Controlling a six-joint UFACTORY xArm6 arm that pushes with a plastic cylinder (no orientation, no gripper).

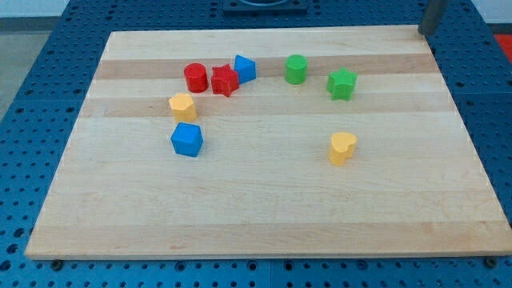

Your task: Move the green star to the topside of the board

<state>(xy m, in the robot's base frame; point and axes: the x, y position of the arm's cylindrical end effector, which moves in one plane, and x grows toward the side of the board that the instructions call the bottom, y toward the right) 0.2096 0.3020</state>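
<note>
The green star [342,83] lies in the upper right part of the wooden board [264,216]. A green cylinder [297,69] stands to its left, a little nearer the view's top. My tip [423,33] shows as a dark rod at the view's top right corner, just off the board's top right edge. It is well away from the green star, up and to the right of it, and touches no block.
A red cylinder [196,78], a red star [225,80] and a blue triangular block [244,68] sit close together at upper left. A yellow block [182,106] and a blue cube [187,139] lie below them. A yellow heart-like block [342,148] lies below the green star.
</note>
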